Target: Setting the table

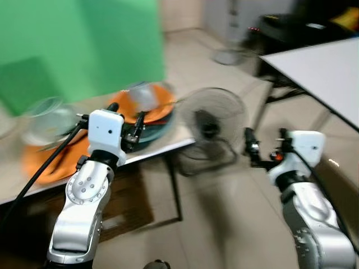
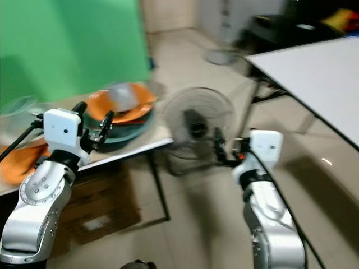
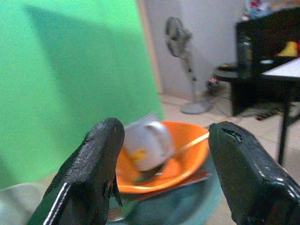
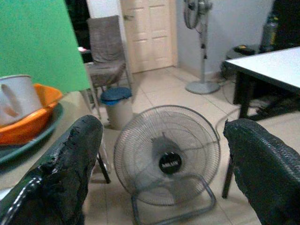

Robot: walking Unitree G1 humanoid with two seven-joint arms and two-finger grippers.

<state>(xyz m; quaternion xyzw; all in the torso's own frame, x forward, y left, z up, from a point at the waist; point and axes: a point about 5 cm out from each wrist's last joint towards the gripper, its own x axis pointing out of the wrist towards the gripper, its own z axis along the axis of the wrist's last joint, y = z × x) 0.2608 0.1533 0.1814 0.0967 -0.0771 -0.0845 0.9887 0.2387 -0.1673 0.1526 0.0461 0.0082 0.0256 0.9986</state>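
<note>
An orange bowl (image 1: 160, 106) sits on a stack of teal plates (image 1: 158, 130) at the near end of a table (image 1: 168, 147). A white mug (image 3: 146, 143) lies tilted in the bowl with a spoon (image 3: 192, 143) beside it. A glass bowl (image 1: 47, 120) stands on an orange plate (image 1: 56, 162) further left. My left gripper (image 1: 126, 119) is open, held just short of the stack, with both fingers (image 3: 96, 159) framing the bowl. My right gripper (image 1: 263, 137) is open in the air off the table's end, pointing towards a floor fan (image 1: 213, 120).
The floor fan (image 4: 166, 157) stands on the tiles beside the table's end. A white table (image 1: 322, 73) is at the right. A cardboard box (image 2: 98, 216) lies under the near table. A green screen (image 1: 78, 45) stands behind it. A chair (image 4: 105, 49) and bin (image 4: 117, 105) are further off.
</note>
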